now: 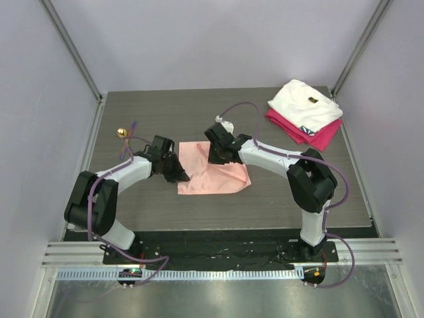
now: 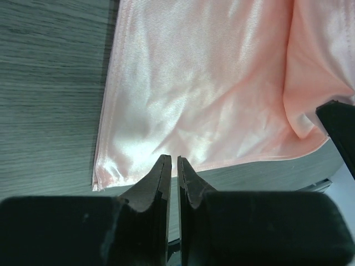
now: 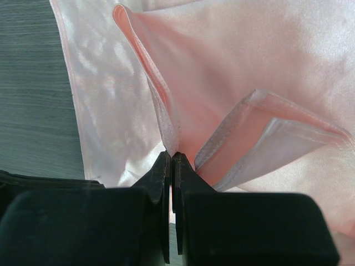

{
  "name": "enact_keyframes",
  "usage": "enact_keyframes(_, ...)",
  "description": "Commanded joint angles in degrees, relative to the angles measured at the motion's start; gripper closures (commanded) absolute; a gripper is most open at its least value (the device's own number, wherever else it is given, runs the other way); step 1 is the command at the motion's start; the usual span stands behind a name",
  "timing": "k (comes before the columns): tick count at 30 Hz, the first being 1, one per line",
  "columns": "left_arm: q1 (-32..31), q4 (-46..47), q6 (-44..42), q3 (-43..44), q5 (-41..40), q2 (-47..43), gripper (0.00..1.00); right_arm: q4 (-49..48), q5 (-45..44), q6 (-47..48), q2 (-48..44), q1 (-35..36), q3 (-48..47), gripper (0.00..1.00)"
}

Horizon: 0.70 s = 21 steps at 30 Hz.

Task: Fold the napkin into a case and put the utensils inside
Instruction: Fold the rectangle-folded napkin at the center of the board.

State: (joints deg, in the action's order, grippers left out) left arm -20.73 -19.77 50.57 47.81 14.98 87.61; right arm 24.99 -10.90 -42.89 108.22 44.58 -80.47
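The salmon-pink napkin (image 1: 222, 177) lies in the middle of the table, partly folded over itself. My right gripper (image 1: 216, 159) is over its far edge, shut on a hemmed fold of the napkin (image 3: 249, 66) that rises to the fingertips (image 3: 171, 156). My left gripper (image 1: 179, 173) is at the napkin's left edge. In the left wrist view its jaws (image 2: 171, 160) stand a narrow slit apart at the border of the napkin (image 2: 211, 83), with nothing seen between them. The utensils (image 1: 126, 136) lie at the far left: a gold round object with thin purple and orange sticks.
A folded white cloth (image 1: 305, 105) rests on a folded magenta cloth (image 1: 321, 138) at the back right corner. Pale walls and metal posts close in the table on three sides.
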Motion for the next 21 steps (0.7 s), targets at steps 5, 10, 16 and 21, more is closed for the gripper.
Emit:
enact_keyframes(5,0.3,3.6,0.0,-3.0,0.0,6.1,0.89,-3.3,-1.1,-3.3,-5.1,0.1,0.4,0.99)
enact_keyframes(10,0.1,6.0,0.8,-5.3,0.1,5.6,0.89,-3.2,-0.8,-4.3,-6.0,0.0,-1.4,0.99)
enact_keyframes(16,-0.1,6.1,1.6,-5.3,0.7,4.3,0.89,-4.2,3.0,-6.1,-2.6,0.7,-3.2,0.99)
enact_keyframes(21,-0.4,5.5,1.7,-5.0,0.4,3.0,0.89,-5.6,3.9,-7.7,-0.2,1.6,-4.7,0.99)
